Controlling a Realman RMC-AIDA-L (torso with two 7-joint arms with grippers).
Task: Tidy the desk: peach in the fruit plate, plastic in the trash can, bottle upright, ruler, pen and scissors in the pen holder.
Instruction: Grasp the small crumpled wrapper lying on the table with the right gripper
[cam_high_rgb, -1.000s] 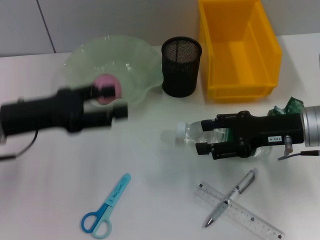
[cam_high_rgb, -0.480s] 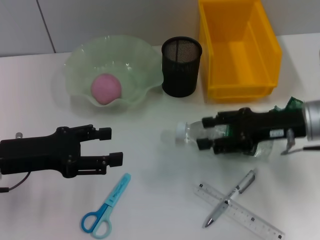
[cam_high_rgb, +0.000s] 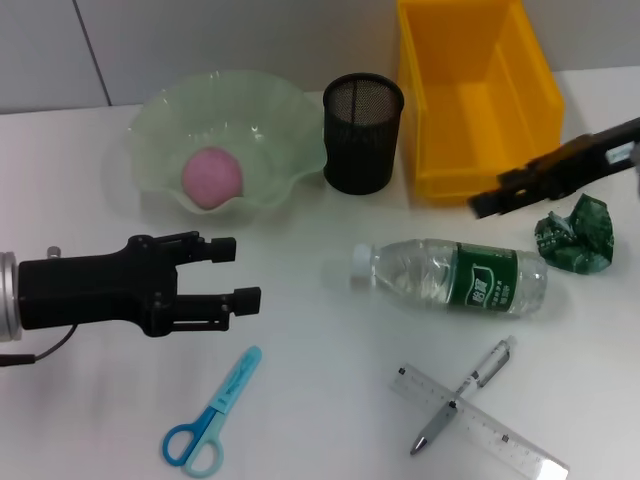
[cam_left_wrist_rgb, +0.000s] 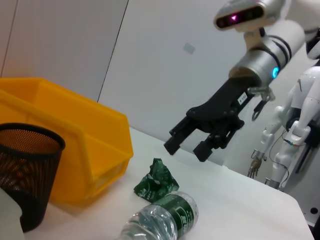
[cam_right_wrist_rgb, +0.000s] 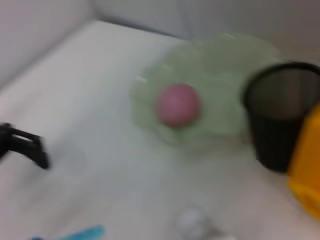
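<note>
The pink peach (cam_high_rgb: 212, 178) lies in the pale green fruit plate (cam_high_rgb: 160, 110). On its side at mid-table rests the clear bottle (cam_high_rgb: 450, 277) with a green label, cap toward the left. Crumpled green plastic (cam_high_rgb: 577, 233) sits to its right. A pen (cam_high_rgb: 465, 393) crosses a clear ruler (cam_high_rgb: 490, 428) near the front edge, and blue scissors (cam_high_rgb: 212, 410) lie front left. My left gripper (cam_high_rgb: 238, 272) hovers open and empty above the scissors. Raised in front of the yellow trash can (cam_high_rgb: 480, 90), my right gripper (cam_high_rgb: 490, 200) is open and empty, also seen as the right gripper (cam_left_wrist_rgb: 187, 148).
The black mesh pen holder (cam_high_rgb: 363, 132) stands between the plate and the yellow bin. In the right wrist view the peach (cam_right_wrist_rgb: 177, 104) and the pen holder (cam_right_wrist_rgb: 282, 115) appear blurred. The table's back edge runs behind the containers.
My right gripper moved away from above the bottle and rose back to the right; the bottle still lies on its side. My left gripper drew back from the plate, leaving the peach there.
</note>
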